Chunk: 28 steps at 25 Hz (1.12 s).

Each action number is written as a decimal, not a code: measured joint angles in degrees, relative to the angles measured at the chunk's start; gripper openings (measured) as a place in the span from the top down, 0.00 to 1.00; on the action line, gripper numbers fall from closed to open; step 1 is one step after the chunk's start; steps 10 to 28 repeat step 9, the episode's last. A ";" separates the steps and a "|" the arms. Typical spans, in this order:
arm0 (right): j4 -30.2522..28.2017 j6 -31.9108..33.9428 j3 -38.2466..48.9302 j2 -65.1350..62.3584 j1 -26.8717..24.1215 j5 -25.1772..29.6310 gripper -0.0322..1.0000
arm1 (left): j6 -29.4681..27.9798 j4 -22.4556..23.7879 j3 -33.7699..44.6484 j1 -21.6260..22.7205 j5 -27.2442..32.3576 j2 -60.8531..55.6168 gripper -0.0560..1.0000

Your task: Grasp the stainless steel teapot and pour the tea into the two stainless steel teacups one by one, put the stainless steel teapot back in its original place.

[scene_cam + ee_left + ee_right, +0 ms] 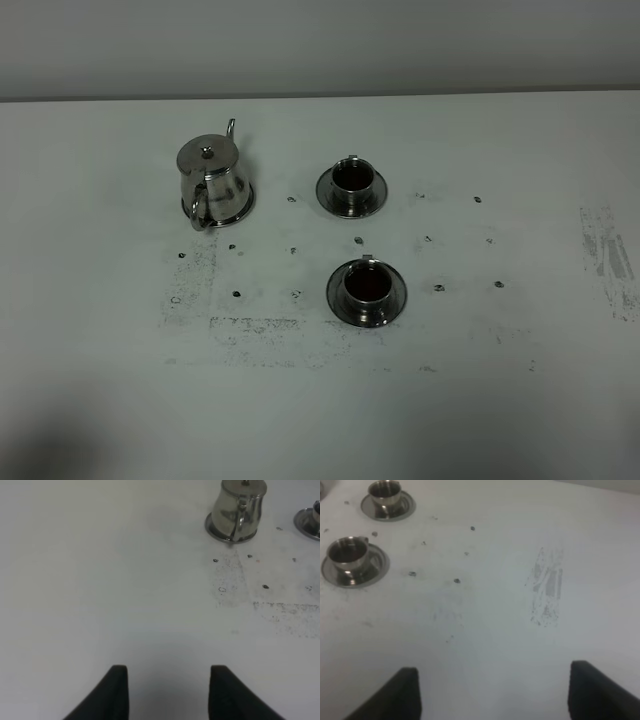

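Observation:
The stainless steel teapot [212, 180] stands upright on its round steel saucer [243, 207] at the back left of the white table; it also shows in the left wrist view [237, 510]. Two stainless steel teacups sit on saucers: the far one [352, 186] and the near one [367, 290], both with dark liquid inside. They also show in the right wrist view [386, 495] [349, 556]. My left gripper [167, 680] is open and empty, well short of the teapot. My right gripper [492, 685] is open wide and empty, away from the cups. Neither gripper shows in the exterior view.
The white table [500, 380] has small dark screw holes and scuffed grey patches [610, 260]. A grey wall runs behind the table's far edge.

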 joint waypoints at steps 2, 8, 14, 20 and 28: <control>0.00 0.00 0.00 0.00 0.00 0.00 0.40 | 0.00 0.00 0.00 0.00 0.00 0.00 0.60; 0.00 0.00 0.00 0.00 0.00 0.00 0.40 | 0.00 0.00 0.00 0.00 0.00 0.00 0.60; 0.00 0.00 0.00 0.00 0.00 0.00 0.40 | 0.00 0.00 0.00 0.00 0.00 0.00 0.60; 0.00 0.00 0.00 0.00 0.00 0.00 0.40 | 0.00 0.00 0.00 0.00 0.00 0.00 0.60; 0.00 0.00 0.00 0.00 0.00 0.00 0.40 | 0.00 0.00 0.00 0.00 0.00 0.00 0.60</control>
